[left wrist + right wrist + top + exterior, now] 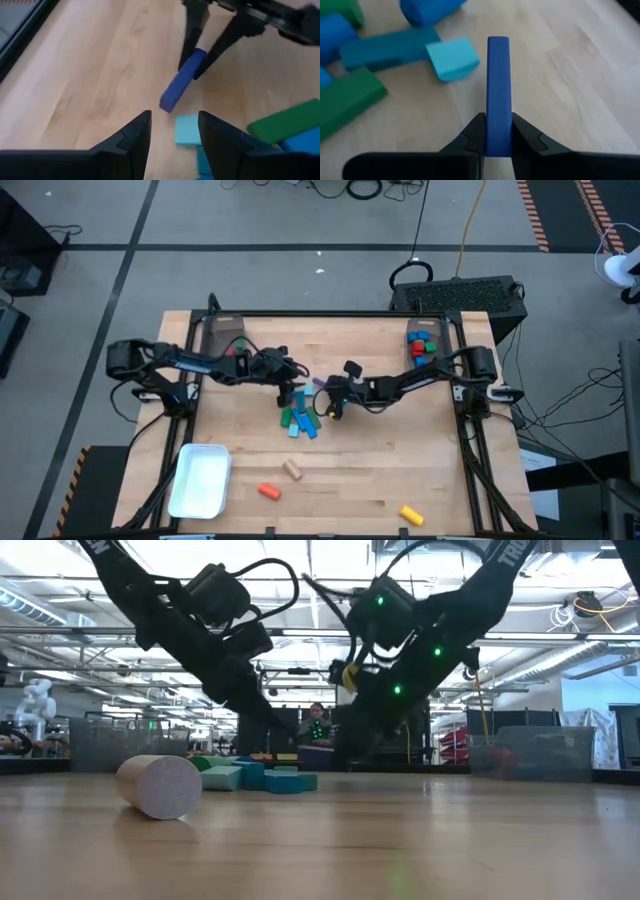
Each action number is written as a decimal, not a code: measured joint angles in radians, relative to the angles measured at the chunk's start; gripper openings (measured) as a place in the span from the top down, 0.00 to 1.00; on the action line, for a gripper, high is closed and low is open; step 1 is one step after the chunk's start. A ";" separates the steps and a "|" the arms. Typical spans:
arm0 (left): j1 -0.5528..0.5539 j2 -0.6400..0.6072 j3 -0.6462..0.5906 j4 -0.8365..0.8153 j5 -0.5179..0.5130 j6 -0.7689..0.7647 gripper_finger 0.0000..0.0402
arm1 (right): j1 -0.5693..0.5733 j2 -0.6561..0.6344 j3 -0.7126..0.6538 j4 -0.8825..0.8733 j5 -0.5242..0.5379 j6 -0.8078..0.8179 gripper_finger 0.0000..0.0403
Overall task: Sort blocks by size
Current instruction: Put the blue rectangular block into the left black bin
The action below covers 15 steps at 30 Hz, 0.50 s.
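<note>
Dark and stretched low toward the table's middle, the right gripper [498, 142] was clamped on one end of a dark blue bar [498, 90] — the bar stuck straight out from between its fingers, tilted, its far end up off the wood. Just beside it lay the heap of blue, light blue and green blocks [299, 419]. The left gripper [174, 132] reached in from the other side, fingers parted and gripping nothing — a light blue cube [187, 136] sat just ahead of them.
</note>
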 joint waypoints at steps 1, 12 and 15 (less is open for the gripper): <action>-0.007 0.005 0.000 0.000 0.001 0.020 0.59 | 0.004 -0.011 0.000 -0.002 0.000 -0.003 0.89; -0.051 0.027 0.000 0.079 -0.005 0.067 0.59 | 0.053 -0.076 0.000 -0.001 -0.026 -0.077 0.89; -0.051 0.027 0.000 0.095 0.028 0.064 0.59 | 0.068 -0.076 0.000 0.016 -0.020 -0.089 0.89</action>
